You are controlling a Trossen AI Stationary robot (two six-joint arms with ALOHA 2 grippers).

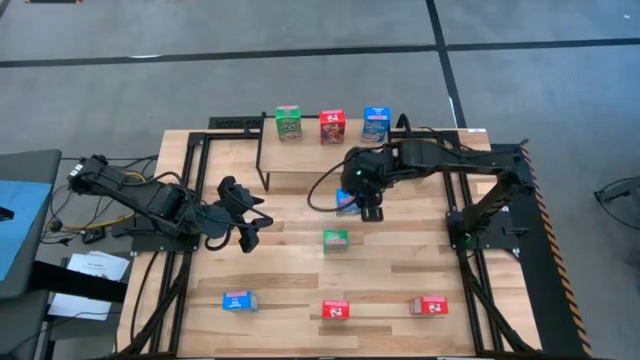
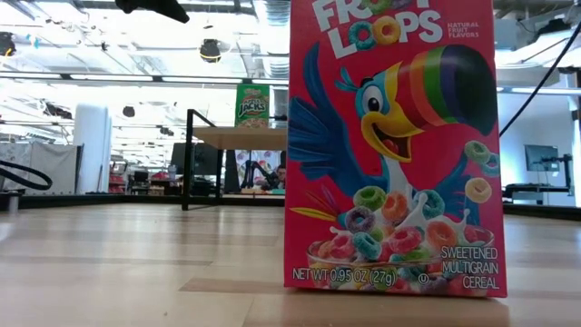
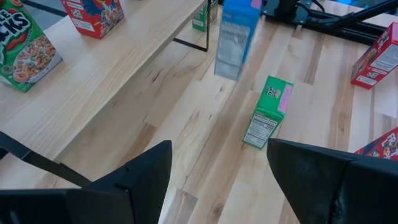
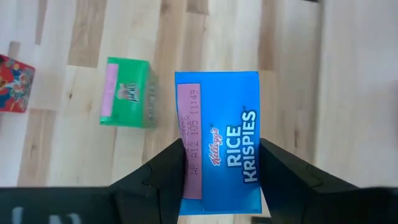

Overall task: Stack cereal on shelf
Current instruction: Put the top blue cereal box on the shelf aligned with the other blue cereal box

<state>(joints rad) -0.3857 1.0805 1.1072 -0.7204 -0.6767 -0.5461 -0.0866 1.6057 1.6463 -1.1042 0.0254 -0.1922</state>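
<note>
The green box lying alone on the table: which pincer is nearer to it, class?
Right. The right pincer, shut on a blue box, hangs just beyond the green box; the left pincer waits farther off, open, to its side.

3 cereal boxes point(image 1: 332, 126) upright on shelf point(image 1: 300, 165); 1 in right gripper; rest on table

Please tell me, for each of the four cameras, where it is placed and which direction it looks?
High view: above the table, looking down at a slant; both arms show, the right gripper shut on a blue box.
Low view: at tabletop height, looking level past a red box to the shelf; a gripper tip shows at the top left.
Left wrist view: past the open left gripper to a green box.
Right wrist view: down its fingers onto the blue box.
Both wrist views share the green box.
</note>
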